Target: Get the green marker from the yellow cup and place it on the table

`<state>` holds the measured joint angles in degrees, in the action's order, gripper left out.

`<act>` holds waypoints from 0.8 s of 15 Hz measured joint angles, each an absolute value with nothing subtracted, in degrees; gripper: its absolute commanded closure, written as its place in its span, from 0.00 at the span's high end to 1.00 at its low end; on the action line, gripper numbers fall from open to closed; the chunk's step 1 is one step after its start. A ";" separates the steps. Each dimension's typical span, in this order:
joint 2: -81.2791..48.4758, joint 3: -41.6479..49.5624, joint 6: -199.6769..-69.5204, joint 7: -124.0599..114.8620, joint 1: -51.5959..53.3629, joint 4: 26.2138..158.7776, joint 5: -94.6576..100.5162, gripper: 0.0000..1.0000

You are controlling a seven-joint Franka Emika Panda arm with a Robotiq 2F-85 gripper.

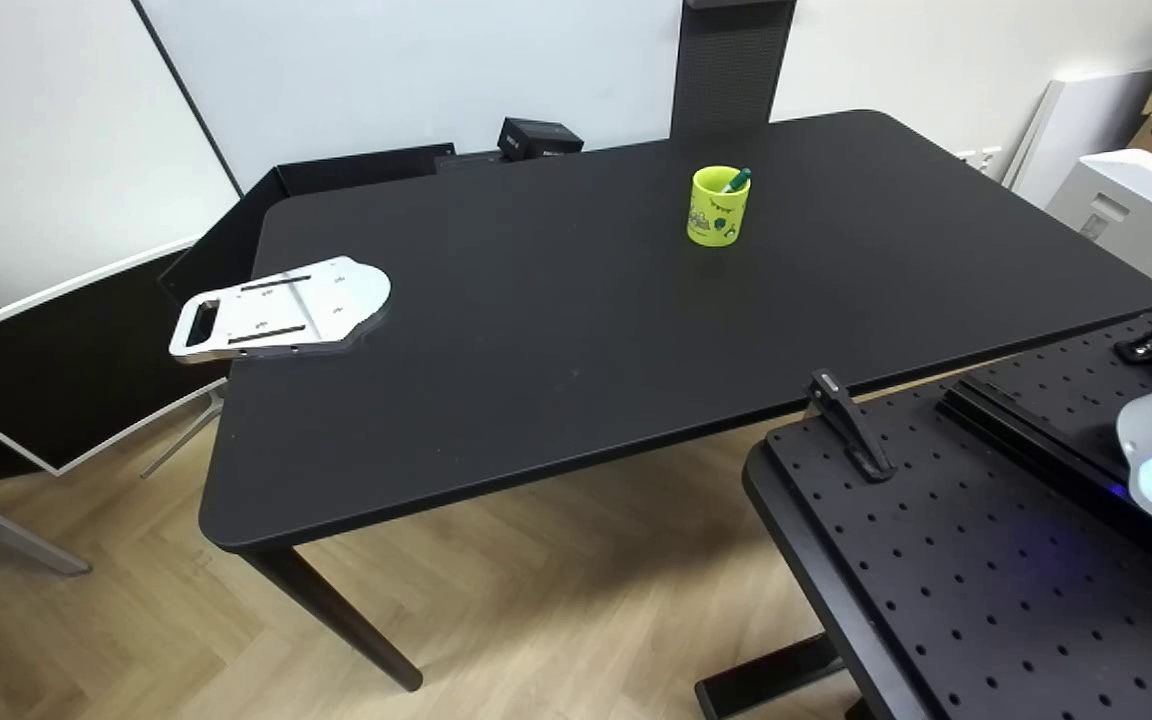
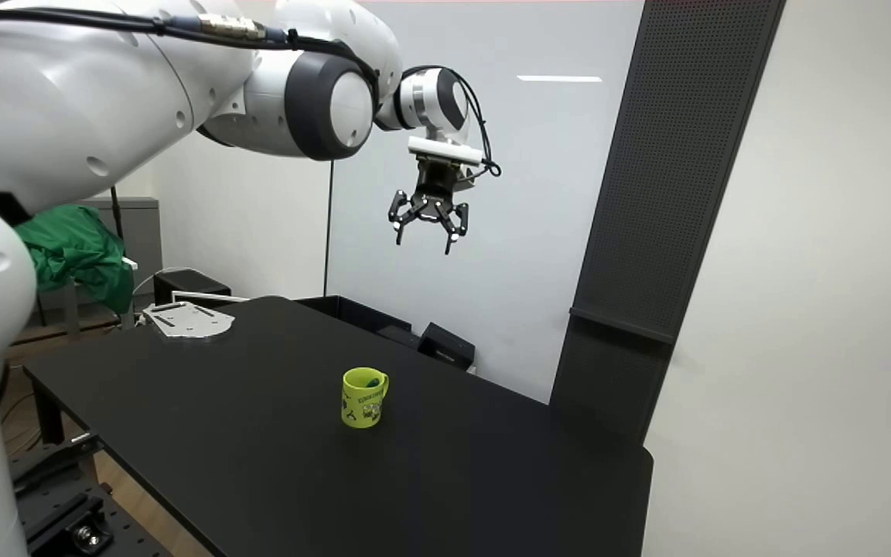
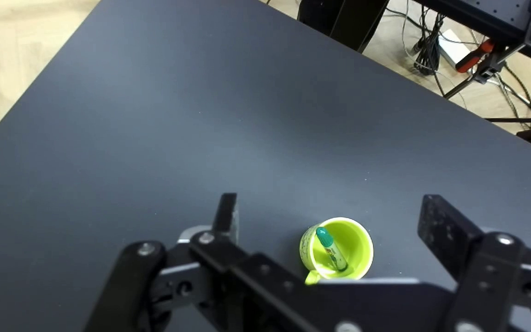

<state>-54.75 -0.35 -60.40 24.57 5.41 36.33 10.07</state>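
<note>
Low in the wrist view, right of centre, the slim green marker (image 3: 332,249) leans inside the yellow-green cylindrical cup (image 3: 356,245) on the matte black counter (image 3: 228,133). Our black two-fingered tool (image 2: 423,246) hangs spread, unladen; if we descend off-centre, it could topple the cup.
</note>
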 measured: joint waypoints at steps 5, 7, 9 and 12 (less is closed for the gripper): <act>-55.47 -0.45 -61.03 25.17 5.42 36.82 9.85 1.00; -56.66 -0.83 -62.26 26.30 5.41 37.08 9.58 1.00; -58.12 -1.37 -63.41 27.89 5.40 37.17 8.92 1.00; -60.31 -2.46 -64.86 30.48 5.39 37.32 7.88 1.00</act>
